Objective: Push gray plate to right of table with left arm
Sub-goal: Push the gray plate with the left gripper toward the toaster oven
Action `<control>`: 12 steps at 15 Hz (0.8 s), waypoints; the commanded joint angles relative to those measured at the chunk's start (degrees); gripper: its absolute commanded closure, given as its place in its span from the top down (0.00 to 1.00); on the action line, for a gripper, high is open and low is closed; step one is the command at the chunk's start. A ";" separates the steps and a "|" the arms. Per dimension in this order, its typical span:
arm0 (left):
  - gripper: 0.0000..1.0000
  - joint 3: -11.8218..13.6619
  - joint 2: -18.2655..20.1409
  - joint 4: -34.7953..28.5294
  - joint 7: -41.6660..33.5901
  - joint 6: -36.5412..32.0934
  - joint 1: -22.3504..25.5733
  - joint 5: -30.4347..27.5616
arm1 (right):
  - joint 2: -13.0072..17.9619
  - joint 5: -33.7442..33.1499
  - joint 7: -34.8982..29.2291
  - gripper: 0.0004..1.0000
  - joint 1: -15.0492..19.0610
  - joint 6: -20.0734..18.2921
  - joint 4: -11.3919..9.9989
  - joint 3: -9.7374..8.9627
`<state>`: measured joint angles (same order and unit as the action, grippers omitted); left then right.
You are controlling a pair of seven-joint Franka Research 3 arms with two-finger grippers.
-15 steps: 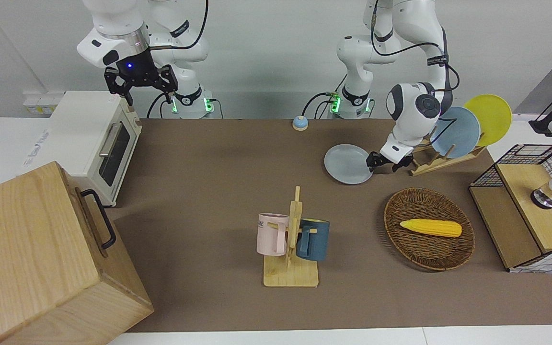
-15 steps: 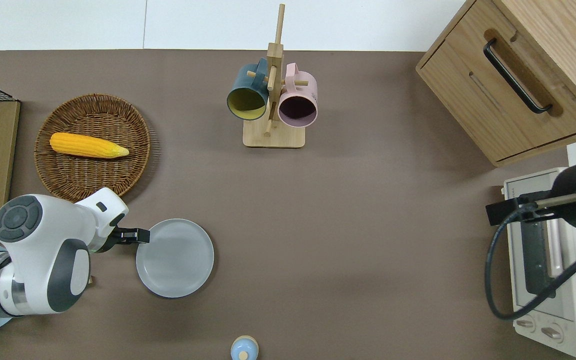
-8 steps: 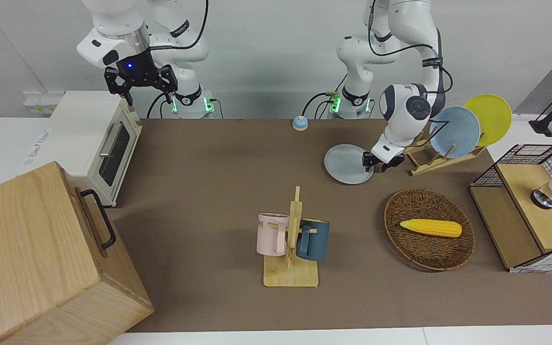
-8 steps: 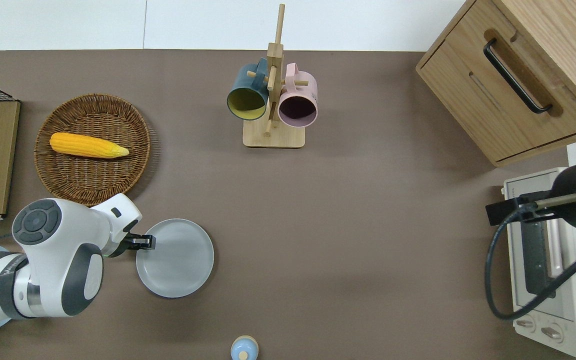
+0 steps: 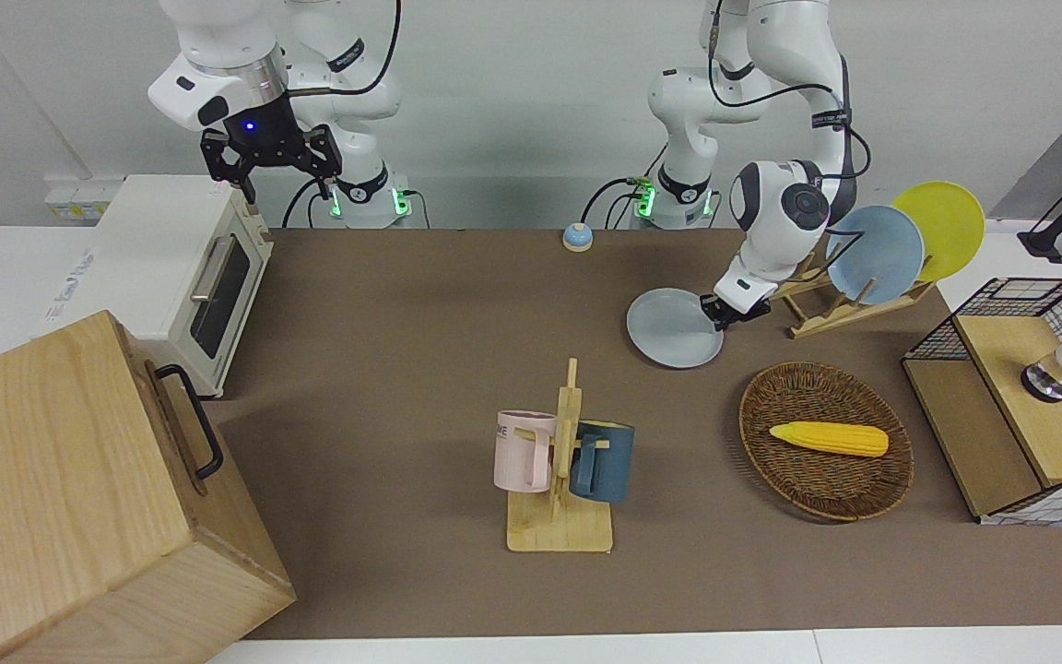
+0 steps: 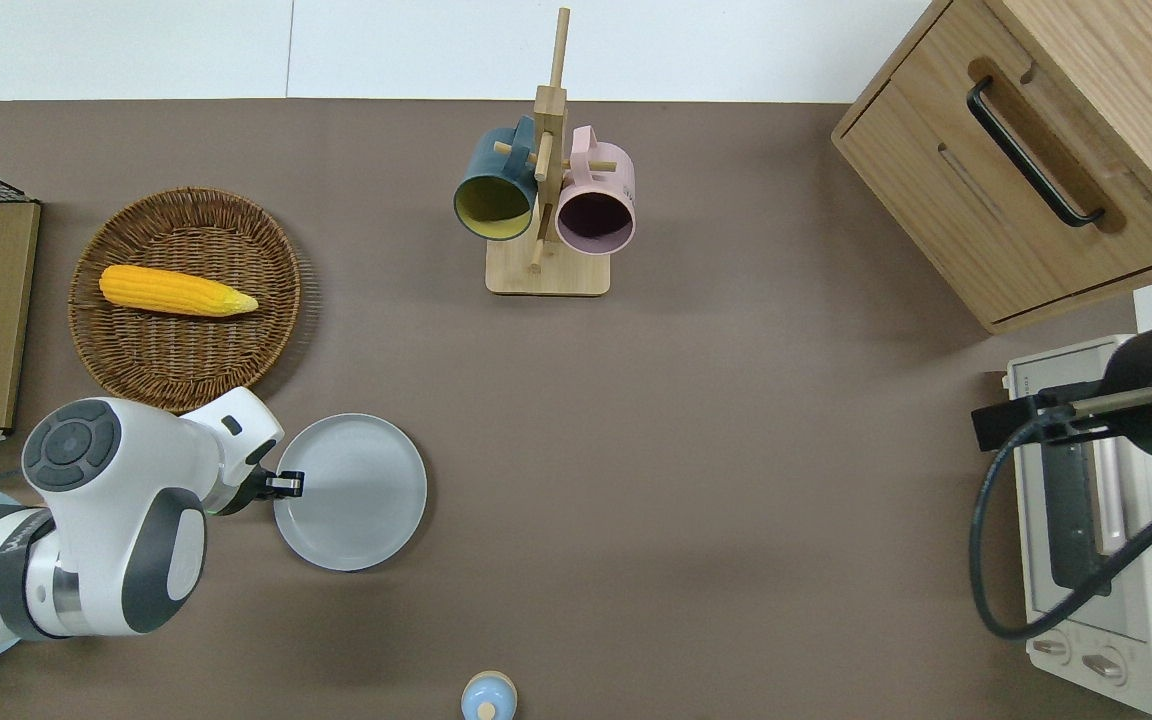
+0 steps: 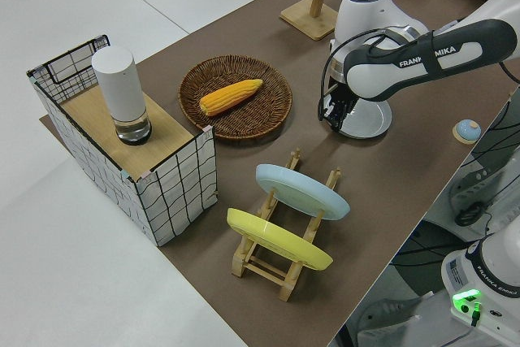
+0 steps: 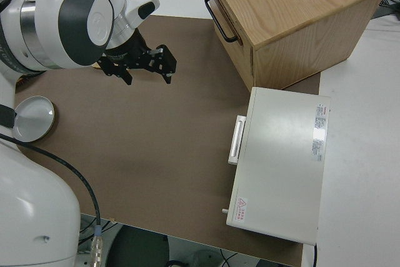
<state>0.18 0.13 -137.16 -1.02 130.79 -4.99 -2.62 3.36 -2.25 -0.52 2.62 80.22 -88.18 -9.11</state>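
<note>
Gray plate (image 6: 351,506) lies flat on your brown surface (image 6: 696,420), nearer to the robots than the basket (image 6: 185,298) and toward the left arm's end. Your left pincer (image 6: 286,485) sits low at the plate's rim on that same end, touching its edge. Its fingers are nearly shut. Your right arm is parked with its pincer (image 5: 270,164) spread, holding nothing.
</note>
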 commanded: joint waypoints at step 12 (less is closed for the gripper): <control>0.00 -12.74 0.04 -0.74 9.71 1.92 -0.46 -9.42 | 0.60 -0.03 0.43 1.00 0.46 -0.68 -0.23 -0.30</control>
<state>-9.33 0.13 -137.16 5.06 131.01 -5.03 -9.96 3.36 -2.25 -0.52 2.62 80.23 -88.18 -9.11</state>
